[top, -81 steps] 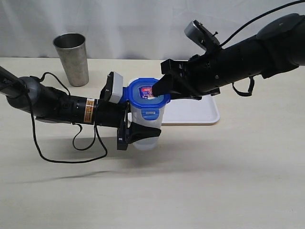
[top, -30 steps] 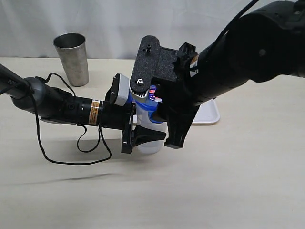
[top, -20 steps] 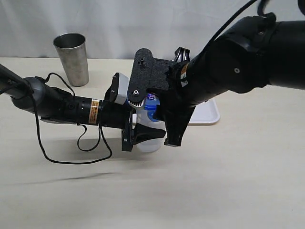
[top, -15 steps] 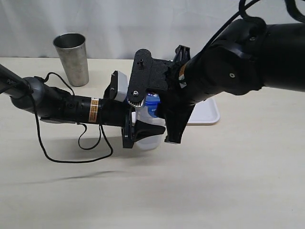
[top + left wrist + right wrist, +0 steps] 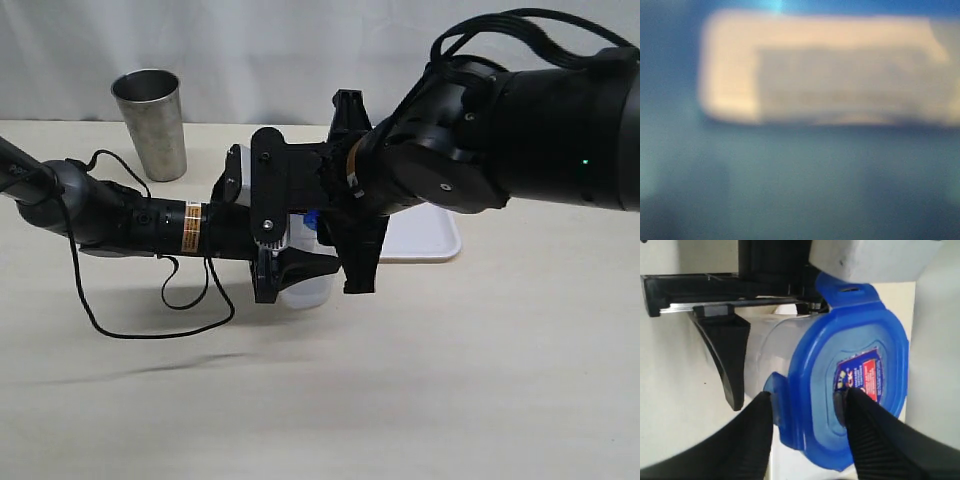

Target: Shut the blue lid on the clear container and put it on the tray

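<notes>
Blue lid (image 5: 850, 385): it sits on the mouth of the clear container (image 5: 767, 352) with its label up. One flap sticks outward and looks unlatched. Another hangs at the rim.

Clear container: it stands upright beside the tray (image 5: 428, 240), not on it. The exterior view shows only its lower wall and a sliver of blue, because both arms cover the rest.

Lid relative to right fingers: the right gripper (image 5: 807, 396) is spread, not clamped. One finger (image 5: 752, 440) lies outside the hanging flap. The other lies over the lid's top beside the label. The flap and the rim edge sit between them.

Left gripper (image 5: 300, 264): it is clenched on the container's wall from the side, steadying it. One finger (image 5: 725, 355) lies flat against the plastic and its mate is hidden. The left wrist view is only a blue blur.

Step in hand: snapping the flaps down, judging by the one that stands out.

How to do it well: push each flap toward the wall until it seats, and work round the rim. The left grip should stay firm so the tall container does not tip. The lid should also stay level (a cocked lid will not lock).

Tray: it lies flat behind the right arm and has bare room for the container.

Metal cup (image 5: 150, 120): it stands well apart at the back and is no part of the job.
</notes>
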### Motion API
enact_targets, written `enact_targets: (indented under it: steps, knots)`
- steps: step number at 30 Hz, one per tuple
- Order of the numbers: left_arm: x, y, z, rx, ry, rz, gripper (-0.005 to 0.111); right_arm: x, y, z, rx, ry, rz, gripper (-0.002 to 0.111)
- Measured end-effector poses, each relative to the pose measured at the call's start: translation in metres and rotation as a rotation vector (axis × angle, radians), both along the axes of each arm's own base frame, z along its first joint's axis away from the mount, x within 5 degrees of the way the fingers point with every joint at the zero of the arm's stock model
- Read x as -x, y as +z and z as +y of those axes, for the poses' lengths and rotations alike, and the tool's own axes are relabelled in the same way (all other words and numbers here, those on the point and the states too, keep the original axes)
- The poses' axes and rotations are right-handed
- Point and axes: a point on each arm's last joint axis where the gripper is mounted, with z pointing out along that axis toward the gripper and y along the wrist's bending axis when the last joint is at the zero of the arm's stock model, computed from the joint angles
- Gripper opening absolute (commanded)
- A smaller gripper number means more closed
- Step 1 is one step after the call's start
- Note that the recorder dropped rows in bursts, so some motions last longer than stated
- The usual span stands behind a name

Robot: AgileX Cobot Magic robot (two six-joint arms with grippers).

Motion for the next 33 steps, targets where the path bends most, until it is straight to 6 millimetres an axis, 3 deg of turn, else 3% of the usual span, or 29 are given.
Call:
enact_targets:
  steps: [6, 10, 18, 33]
  knots:
    - [-0.001, 0.001, 0.0, 0.005, 0.003, 0.005, 0.0, -0.001, -0.001, 0.001, 0.0, -0.001, -0.012, 0.038]
    - [-0.001, 0.001, 0.0, 0.004, 0.002, 0.002, 0.0, -0.001, -0.001, 0.001, -0.029, -0.045, -0.003, 0.05]
    - [0.0, 0.001, 0.0, -0.001, -0.013, -0.021, 0.0, 0.0, 0.001, 0.0, -0.068, -0.103, 0.013, 0.05]
    - [0.01, 0.001, -0.004, -0.008, -0.18, -0.251, 0.0, 0.029, 0.039, -0.012, -0.314, -0.261, 0.152, 0.05]
